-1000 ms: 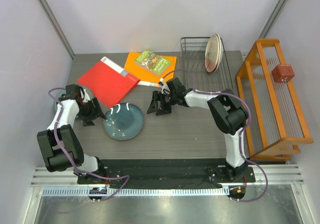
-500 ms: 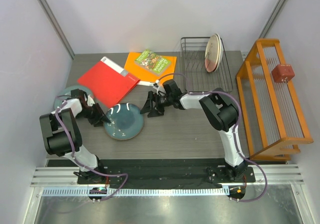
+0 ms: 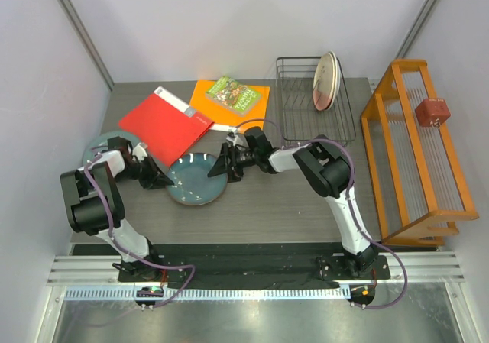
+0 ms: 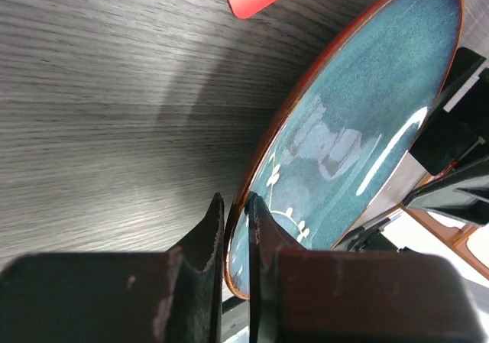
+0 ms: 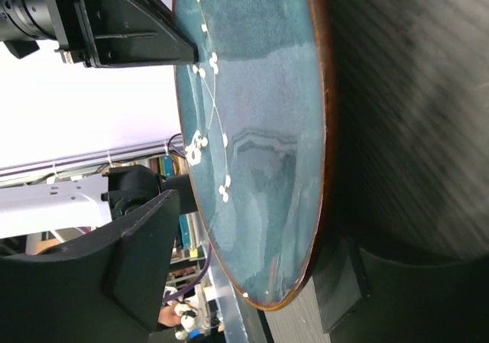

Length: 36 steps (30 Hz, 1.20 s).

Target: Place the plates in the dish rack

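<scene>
Lifting should wait until the spread right claw (image 3: 225, 164) closes on the glossy speckled dark teal round plate (image 3: 195, 181), mid-left on the grey tabletop (image 3: 306, 194), its left rim pinched by the left claw (image 4: 233, 209).

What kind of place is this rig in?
Likely a robot lab cell, not a kitchen: white panels box in a table, arms bolted to a metal rail, plate and books as props.

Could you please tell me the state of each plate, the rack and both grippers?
teal plate: tilted, rim gripped
left gripper: shut on the teal plate's rim
right gripper: open around the opposite rim
dish rack: holding two upright plates
grey-green plate: lying flat, unloaded
</scene>
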Available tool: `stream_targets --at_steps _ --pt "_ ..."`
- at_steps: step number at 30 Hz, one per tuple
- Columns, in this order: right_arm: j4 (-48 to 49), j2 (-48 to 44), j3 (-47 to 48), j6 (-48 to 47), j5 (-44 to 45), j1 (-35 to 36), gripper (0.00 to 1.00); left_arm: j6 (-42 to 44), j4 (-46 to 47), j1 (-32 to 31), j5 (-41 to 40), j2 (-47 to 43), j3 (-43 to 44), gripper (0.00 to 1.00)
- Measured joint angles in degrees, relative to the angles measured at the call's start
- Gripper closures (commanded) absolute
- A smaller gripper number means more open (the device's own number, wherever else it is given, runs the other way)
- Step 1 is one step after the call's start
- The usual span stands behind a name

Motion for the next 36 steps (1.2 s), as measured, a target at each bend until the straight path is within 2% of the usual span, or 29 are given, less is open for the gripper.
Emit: stream_targets --at_steps 2,3,5,8,9,10,12,17,22,23,24,29,33,36 --pt "0.8 0.7 0.5 1.1 -0.1 0.0 0.44 0.2 0.1 0.0 0.3 0.3 0.0 0.98" --pt "1.3 1.2 0.6 2.0 0.2 0.0 0.55 0.2 0.2 0.0 0.4 0.3 0.0 0.97" --pt "2.2 2.2 0.7 3.5 0.2 -0.1 0.65 0.4 0.4 0.0 0.4 0.4 0.0 0.95" --pt "1.8 3.4 1.0 5.0 1.6 -0.3 0.89 0.6 0.6 -0.1 0.4 0.5 0.0 0.81" --pt "1.6 3.7 1.1 5.1 1.9 -0.3 0.94 0.6 0.7 -0.1 0.2 0.5 0.0 0.69" --pt "1.3 3.7 1.2 4.9 2.0 -0.3 0.98 0.4 0.7 -0.2 -0.2 0.7 0.1 0.63" --pt "-0.9 3.7 2.2 3.9 2.5 -0.2 0.99 0.6 0.2 -0.5 -1.0 0.7 0.7 0.51" --pt "-9.1 2.7 5.0 -2.8 3.3 -0.7 0.99 1.7 -1.9 -1.1 -4.6 0.3 1.6 0.43" --pt "-29.4 -2.3 8.4 -17.4 5.0 -2.4 0.99 3.1 -6.5 -1.1 -4.3 -4.6 4.8 0.31" --pt "-34.2 -3.5 9.7 -20.5 5.9 -2.9 0.99 3.5 -7.5 -1.2 -4.1 -5.9 6.6 0.26" --pt "-38.9 -4.6 11.0 -23.6 7.2 -3.5 0.99 4.1 -8.2 -1.2 -3.7 -7.3 8.4 0.02" --pt "-56.8 -9.8 20.6 -33.8 14.2 -6.9 0.99 6.9 -9.1 -1.5 -3.0 -15.0 17.3 0.01" --pt "-63.1 -12.3 32.6 -38.4 21.1 -10.1 0.99 8.9 -8.0 -4.6 -4.4 -20.0 21.0 0.01" --pt "-65.1 -12.8 43.6 -42.8 29.6 -12.0 0.99 10.7 -7.3 -10.2 -8.8 -21.2 21.9 0.01"
